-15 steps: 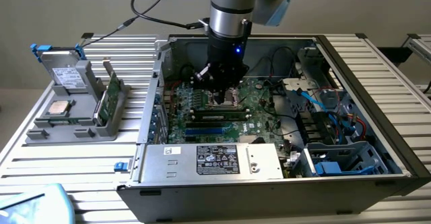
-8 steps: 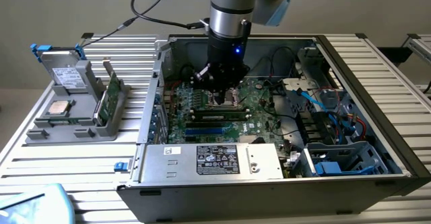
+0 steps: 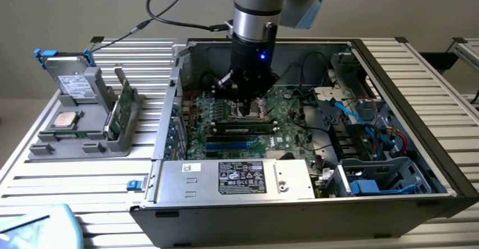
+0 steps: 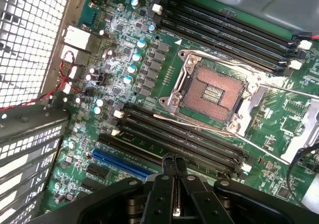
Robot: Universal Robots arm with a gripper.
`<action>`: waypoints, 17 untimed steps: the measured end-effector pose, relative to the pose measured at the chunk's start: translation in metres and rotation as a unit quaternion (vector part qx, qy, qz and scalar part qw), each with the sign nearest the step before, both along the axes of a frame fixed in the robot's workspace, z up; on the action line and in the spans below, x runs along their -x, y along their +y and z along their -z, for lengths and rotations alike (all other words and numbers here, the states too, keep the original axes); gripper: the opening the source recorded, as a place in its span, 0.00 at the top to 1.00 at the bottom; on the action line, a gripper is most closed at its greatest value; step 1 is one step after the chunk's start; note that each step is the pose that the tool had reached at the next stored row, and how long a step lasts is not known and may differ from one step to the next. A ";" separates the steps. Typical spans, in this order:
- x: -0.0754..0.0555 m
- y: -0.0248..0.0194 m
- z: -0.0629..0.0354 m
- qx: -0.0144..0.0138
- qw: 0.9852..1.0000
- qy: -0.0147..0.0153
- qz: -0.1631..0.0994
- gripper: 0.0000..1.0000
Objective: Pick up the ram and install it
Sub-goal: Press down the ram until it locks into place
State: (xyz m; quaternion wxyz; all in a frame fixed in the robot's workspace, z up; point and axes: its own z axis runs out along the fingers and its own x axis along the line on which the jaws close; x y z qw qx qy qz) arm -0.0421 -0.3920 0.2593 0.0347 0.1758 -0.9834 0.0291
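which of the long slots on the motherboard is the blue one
The blue slot is the shorter one lying just beyond the bank of black slots, near the shut gripper. Every other long slot is black.

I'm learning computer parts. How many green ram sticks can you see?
2. One ram stick stands in the grey holder outside the case; another stick looks seated in the motherboard. Others may be hidden.

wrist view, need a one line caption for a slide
Shut gripper hovering over the motherboard's black memory slots, beside the open processor socket.
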 end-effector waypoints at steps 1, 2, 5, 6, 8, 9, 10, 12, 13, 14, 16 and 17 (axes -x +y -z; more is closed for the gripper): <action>0.000 0.0000 0.0000 0.000 1.000 -0.001 0.005 0.89; 0.000 0.0000 0.0000 0.000 1.000 -0.001 0.010 0.89; 0.000 0.0000 0.0000 0.000 1.000 -0.004 0.025 0.89; 0.000 0.0000 0.0000 0.000 1.000 -0.005 0.031 0.89; 0.000 0.0000 0.0000 0.000 0.999 -0.006 0.041 0.89; 0.000 0.0000 0.0000 0.000 0.999 -0.007 0.047 0.89; 0.000 0.0000 0.0000 0.000 0.999 -0.008 0.052 0.89; 0.000 0.0000 0.0000 0.000 0.998 -0.010 0.064 0.89; 0.000 0.0000 0.0000 0.000 0.998 -0.011 0.069 0.89; 0.000 0.0000 0.0000 0.000 0.997 -0.011 0.075 0.89; 0.000 0.0000 0.0000 0.000 0.996 -0.013 0.087 0.89; 0.000 0.0000 0.0000 0.000 0.996 -0.014 0.092 0.89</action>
